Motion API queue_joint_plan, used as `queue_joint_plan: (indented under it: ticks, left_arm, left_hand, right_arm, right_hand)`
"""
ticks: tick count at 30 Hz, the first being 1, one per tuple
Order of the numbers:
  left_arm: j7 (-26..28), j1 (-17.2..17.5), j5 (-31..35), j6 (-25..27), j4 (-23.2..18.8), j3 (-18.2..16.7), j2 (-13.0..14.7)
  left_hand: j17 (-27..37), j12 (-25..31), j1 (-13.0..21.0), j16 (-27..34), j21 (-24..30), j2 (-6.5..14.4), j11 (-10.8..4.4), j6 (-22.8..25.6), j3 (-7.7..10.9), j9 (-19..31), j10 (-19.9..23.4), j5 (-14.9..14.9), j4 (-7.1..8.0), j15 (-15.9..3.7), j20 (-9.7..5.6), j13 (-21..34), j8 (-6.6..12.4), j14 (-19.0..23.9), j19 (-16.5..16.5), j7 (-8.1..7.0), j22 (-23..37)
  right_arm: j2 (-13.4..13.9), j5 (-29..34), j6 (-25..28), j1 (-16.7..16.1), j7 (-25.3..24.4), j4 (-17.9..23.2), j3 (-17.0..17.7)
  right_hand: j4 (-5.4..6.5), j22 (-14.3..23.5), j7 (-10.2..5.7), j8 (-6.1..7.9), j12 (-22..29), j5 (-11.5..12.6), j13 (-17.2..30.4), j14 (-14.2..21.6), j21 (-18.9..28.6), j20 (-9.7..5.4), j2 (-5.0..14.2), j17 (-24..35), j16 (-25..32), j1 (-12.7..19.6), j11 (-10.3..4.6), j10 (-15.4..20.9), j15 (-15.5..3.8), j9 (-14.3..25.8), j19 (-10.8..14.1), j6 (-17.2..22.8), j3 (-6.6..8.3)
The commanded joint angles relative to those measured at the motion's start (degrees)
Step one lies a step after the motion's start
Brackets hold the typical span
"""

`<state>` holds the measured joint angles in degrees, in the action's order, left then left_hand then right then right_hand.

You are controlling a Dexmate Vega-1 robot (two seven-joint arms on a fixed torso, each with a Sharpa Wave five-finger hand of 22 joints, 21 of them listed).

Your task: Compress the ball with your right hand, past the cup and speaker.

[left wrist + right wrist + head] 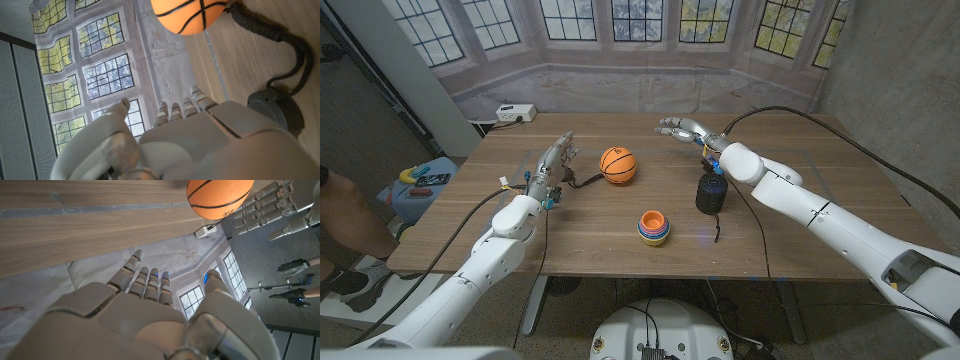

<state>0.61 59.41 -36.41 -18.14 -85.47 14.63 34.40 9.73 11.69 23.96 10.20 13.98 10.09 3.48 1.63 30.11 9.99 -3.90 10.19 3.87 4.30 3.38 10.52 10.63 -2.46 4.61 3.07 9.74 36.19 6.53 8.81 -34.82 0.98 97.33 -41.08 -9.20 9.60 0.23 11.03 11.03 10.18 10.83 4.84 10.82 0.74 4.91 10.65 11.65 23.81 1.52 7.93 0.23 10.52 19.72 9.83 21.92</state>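
Two hands were up over the wooden bench (620, 235), and both held nothing. The right hand (682, 128) hung in the air with its fingers loose and apart, at about 2 o'clock from the little basketball (617, 164) and well apart from it. The left hand (555, 158) stood at the ball's 9 o'clock, near it but not touching, fingers spread and empty too.

The orange ball sat on the bench, past the other things. A stack of bright cups (654, 227) stood at the ball's 5 o'clock, closer to the robot. A black round speaker (711, 193) stood at the ball's 4 o'clock, under the right arm. A black cord (582, 181) lay on the bench just beside the ball, running toward the left hand.

A white power strip (515, 113) lay on the back of the bench at 11 o'clock.
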Motion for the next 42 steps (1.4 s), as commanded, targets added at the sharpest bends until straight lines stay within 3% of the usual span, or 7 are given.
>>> queue_joint_plan:
  ticks: [1,6,15,20,42]
  left_arm:
    - [1.47,1.75,0.24,-0.25,-1.34,-1.49,0.89]
    - [1.77,2.30,0.30,-0.37,-1.83,-1.82,0.99]
    - [2.06,3.17,0.38,-0.48,-2.47,-2.52,1.44]
    - [2.11,3.67,0.35,-0.69,-2.72,-2.92,1.63]
    - [1.92,6.10,-0.14,-2.45,-3.13,-4.20,1.44]
  left_hand:
    - [0.12,0.04,-0.21,0.06,-0.19,-0.32,0.15,0.38,0.34,0.25,0.25,-0.07,-0.03,0.57,-0.09,0.13,-0.05,-0.06,0.61,0.24,0.22]
    - [0.12,0.03,-0.29,0.06,-0.28,-0.34,0.14,0.41,0.41,0.25,0.26,-0.08,-0.09,0.57,-0.09,0.13,-0.05,-0.06,0.65,0.24,0.22]
    - [0.12,0.01,-0.39,0.05,-0.42,-0.36,0.08,0.49,0.50,0.25,0.28,-0.08,-0.17,0.55,-0.13,0.14,-0.03,-0.06,0.71,0.18,0.23]
    - [0.12,-0.01,-0.46,0.05,-0.49,-0.37,0.06,0.51,0.55,0.25,0.26,-0.09,-0.21,0.60,-0.12,0.14,-0.03,-0.05,0.75,0.20,0.23]
    - [0.12,0.01,-0.76,0.06,-0.86,-0.37,0.23,0.48,0.84,0.26,0.46,-0.10,-0.43,0.51,-0.12,0.15,-0.08,0.00,0.87,0.18,0.24]
  right_arm:
    - [-2.58,4.58,2.04,4.87,3.20,-1.78,-5.04]
    - [-3.76,5.43,1.37,6.06,3.92,-3.09,-6.20]
    - [-5.01,7.70,1.69,8.29,6.00,-4.10,-8.39]
    - [-5.85,9.37,3.90,9.56,7.53,-3.61,-9.80]
    - [-9.93,15.67,8.30,16.01,15.58,-1.71,-16.51]
  right_hand:
    - [-0.83,0.11,0.83,0.41,0.16,0.32,0.20,0.21,0.21,0.78,-0.19,0.10,-0.18,1.29,0.51,0.36,0.52,0.16,0.17,0.22,0.24]
    - [-1.46,0.09,1.20,1.25,1.02,0.23,0.26,1.48,0.29,1.39,-1.61,0.00,0.09,4.66,0.76,2.95,0.58,0.17,0.78,2.48,0.86]
    - [-1.61,0.08,1.57,1.14,0.97,0.22,0.31,1.72,0.34,1.72,-3.22,-0.02,0.03,5.84,1.07,3.19,0.81,0.17,1.21,2.45,0.68]
    - [-1.30,0.11,2.16,0.46,0.25,0.41,0.40,0.88,0.13,2.26,-5.07,0.01,-0.40,6.85,1.74,1.56,1.68,0.19,0.92,1.05,0.28]
    - [-0.48,0.23,3.35,-0.85,-0.73,0.84,0.62,-3.10,-0.08,4.35,-7.26,0.20,-1.18,8.84,3.84,-4.56,4.16,0.28,-0.22,-4.08,-0.36]
